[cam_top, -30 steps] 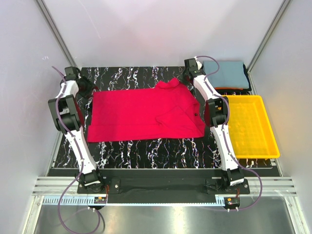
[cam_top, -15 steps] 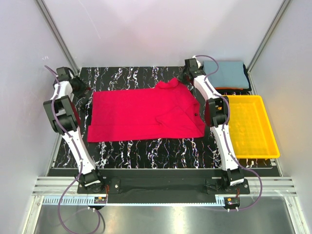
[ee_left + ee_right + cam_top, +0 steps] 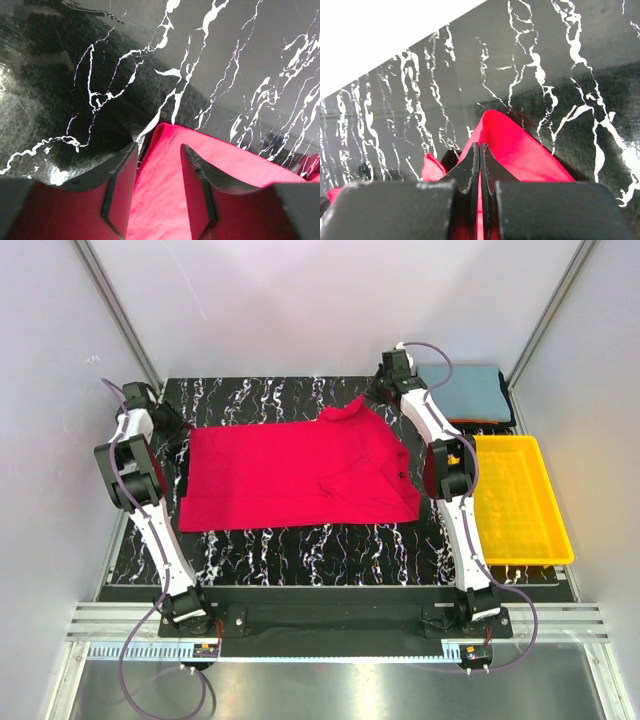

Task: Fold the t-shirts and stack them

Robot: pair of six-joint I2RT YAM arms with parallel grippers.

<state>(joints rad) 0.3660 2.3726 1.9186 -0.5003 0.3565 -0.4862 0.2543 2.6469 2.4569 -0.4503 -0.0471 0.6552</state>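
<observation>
You see the red shirt [image 3: 290,475] spread flat on the black marbled table [image 3: 320,545]. Your right gripper [image 3: 479,146] is closed and pinches the shirt's far right corner, which stands up in a small peak. Your left gripper [image 3: 158,150] holds its jaws apart at the far left corner, with cloth between them but not pinched. The grey-blue shirt [image 3: 470,390] lies folded just behind the yellow tray [image 3: 520,510].
</observation>
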